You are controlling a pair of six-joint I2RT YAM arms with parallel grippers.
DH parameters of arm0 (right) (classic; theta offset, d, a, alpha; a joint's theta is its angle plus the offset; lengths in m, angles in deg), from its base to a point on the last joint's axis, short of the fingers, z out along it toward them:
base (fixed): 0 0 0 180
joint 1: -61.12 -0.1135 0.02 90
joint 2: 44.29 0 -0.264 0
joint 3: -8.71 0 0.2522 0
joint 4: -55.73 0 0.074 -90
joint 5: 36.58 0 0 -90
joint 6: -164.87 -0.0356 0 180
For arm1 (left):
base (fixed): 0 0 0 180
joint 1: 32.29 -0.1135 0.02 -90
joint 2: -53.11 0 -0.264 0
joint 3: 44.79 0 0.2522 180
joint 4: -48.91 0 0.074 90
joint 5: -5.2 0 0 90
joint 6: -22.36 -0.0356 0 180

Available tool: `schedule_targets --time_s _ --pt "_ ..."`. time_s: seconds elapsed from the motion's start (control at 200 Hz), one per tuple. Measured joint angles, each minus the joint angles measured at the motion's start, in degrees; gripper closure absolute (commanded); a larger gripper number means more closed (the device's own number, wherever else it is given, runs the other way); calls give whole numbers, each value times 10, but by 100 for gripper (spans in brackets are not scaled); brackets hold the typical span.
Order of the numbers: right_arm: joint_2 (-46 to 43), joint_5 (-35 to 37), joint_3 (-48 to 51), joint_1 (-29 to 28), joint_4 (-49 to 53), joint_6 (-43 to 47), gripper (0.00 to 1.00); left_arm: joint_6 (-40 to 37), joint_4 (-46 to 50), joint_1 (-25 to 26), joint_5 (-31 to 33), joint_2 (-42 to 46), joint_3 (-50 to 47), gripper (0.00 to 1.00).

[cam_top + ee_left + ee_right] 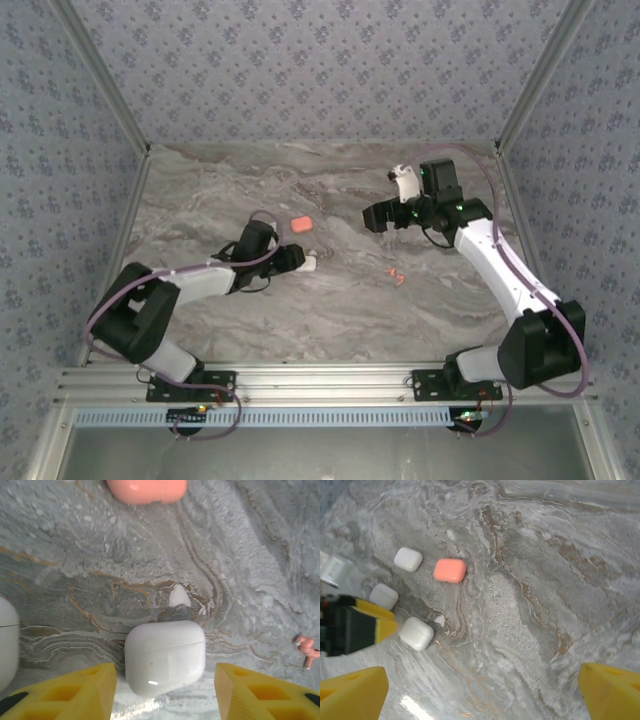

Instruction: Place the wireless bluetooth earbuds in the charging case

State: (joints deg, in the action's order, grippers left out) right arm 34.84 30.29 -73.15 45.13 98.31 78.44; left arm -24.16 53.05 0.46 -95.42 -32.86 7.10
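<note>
Your left gripper (pixel 165 692) sits at the bottom of the left wrist view. Its yellow fingers are spread, with a closed white charging case (pixel 165 655) between them and a gap on either side. A coral case (pixel 147 487) lies at the top edge with its lid shut. Two red-orange earbuds (pixel 307 650) lie loose on the marble table (pixel 250 555) at the right edge. Your right gripper (pixel 485 690) hangs above the table with its fingers wide apart and nothing between them. In the upper left of its view, a second white case (pixel 408 559) and a third white case (pixel 383 596) also look closed. The task looks well along, with only the red-orange earbuds still out. Opening a case, then picking up and inserting the earbuds, is all left to do.
</note>
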Motion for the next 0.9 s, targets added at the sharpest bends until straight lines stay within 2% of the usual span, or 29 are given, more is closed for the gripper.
schedule_targets --time_s 0.18,0.47,0.605,0.775,0.899 --pt "99 -26 -83 -14 42 167 0 -19 54 -31 20 110 7 29" --pt "298 -6 -245 -96 106 402 0 -32 116 -163 25 250 8 21" --pt "381 8 -319 -122 118 461 0 -38 144 -189 25 280 8 21" --pt "476 28 -407 -146 127 492 0 -40 174 -204 25 309 8 20" --pt "530 40 -453 -157 134 501 0 -43 184 -205 23 320 4 10"
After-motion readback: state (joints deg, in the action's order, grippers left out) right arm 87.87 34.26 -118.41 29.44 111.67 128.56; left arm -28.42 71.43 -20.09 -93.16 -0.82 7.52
